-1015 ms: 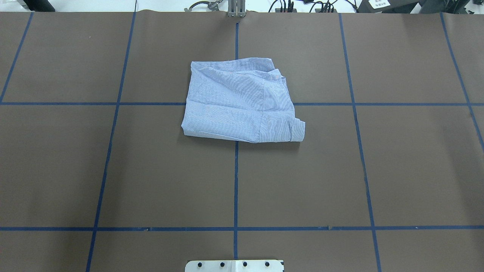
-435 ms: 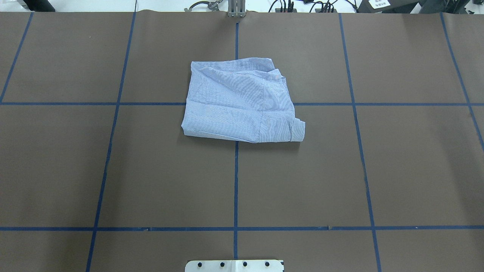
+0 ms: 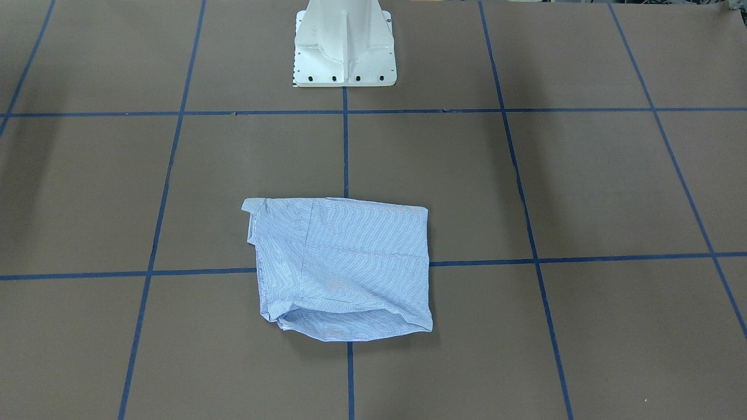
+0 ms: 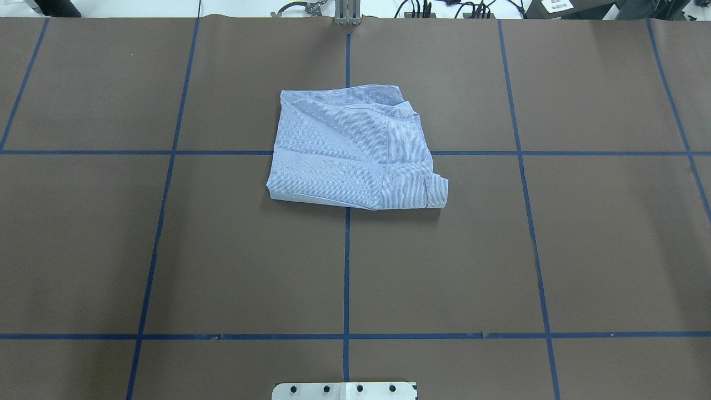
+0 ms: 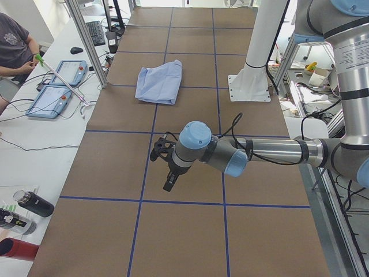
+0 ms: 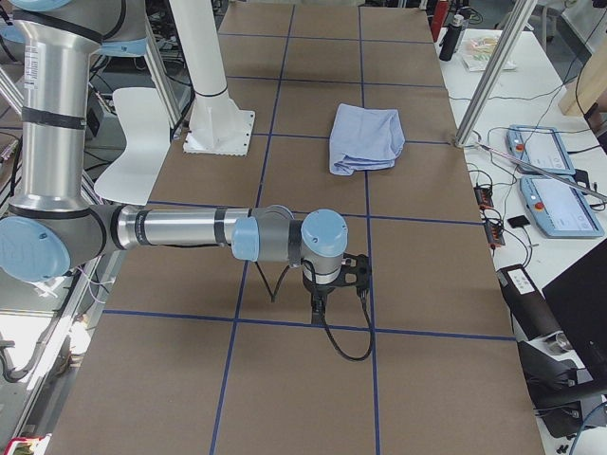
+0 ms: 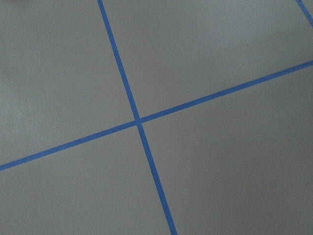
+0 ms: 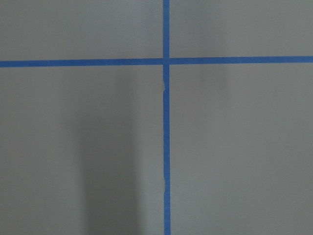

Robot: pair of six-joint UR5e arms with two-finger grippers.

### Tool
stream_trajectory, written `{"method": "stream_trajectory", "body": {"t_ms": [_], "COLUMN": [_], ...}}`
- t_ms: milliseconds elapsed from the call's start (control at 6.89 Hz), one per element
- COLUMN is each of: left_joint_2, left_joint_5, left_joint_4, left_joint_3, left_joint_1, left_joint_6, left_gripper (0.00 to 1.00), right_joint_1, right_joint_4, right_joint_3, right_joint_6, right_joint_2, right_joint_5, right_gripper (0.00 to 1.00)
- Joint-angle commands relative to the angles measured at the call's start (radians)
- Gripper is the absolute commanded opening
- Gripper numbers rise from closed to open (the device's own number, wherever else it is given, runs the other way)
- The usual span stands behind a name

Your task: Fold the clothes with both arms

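The clothes are one light blue striped shirt [image 4: 350, 150], lying folded into a rough rectangle on the brown table, past its centre from the robot. It also shows in the front-facing [image 3: 344, 268], left [image 5: 158, 83] and right [image 6: 365, 137] views. My left gripper [image 5: 168, 183] hangs over bare table far from the shirt, seen only from the side; it is open. My right gripper [image 6: 321, 305] hangs likewise at the other end, and it is open too. Both wrist views show only table and blue tape.
A white pedestal base [image 3: 344, 52] stands at the robot's edge of the table. Blue tape lines [image 4: 346, 266] divide the brown cover. Beside the far edge are control pendants [image 5: 57, 86], bottles [image 5: 31, 205] and a seated person [image 5: 11, 46].
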Motion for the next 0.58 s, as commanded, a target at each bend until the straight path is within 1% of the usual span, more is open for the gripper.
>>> {"method": "stream_trajectory", "body": {"t_ms": [0, 290, 435], "left_joint_2": [-0.005, -0.002, 0.006], "left_joint_5": [-0.001, -0.003, -0.003], "left_joint_4": [0.000, 0.000, 0.002], "left_joint_3": [-0.001, 0.031, 0.036], "left_joint_1": [0.000, 0.000, -0.001], "left_joint_6": [0.000, 0.000, -0.002], "left_gripper": [1.00, 1.00, 1.00], "right_joint_1": [0.000, -0.001, 0.000], "right_joint_4": [0.003, 0.004, 0.016], "right_joint_3": [0.013, 0.018, 0.043], "right_joint_6": [0.038, 0.027, 0.032], "right_joint_2": [0.007, 0.020, 0.015], "right_joint_5": [0.008, 0.004, 0.001], "right_gripper": [1.00, 1.00, 1.00]}}
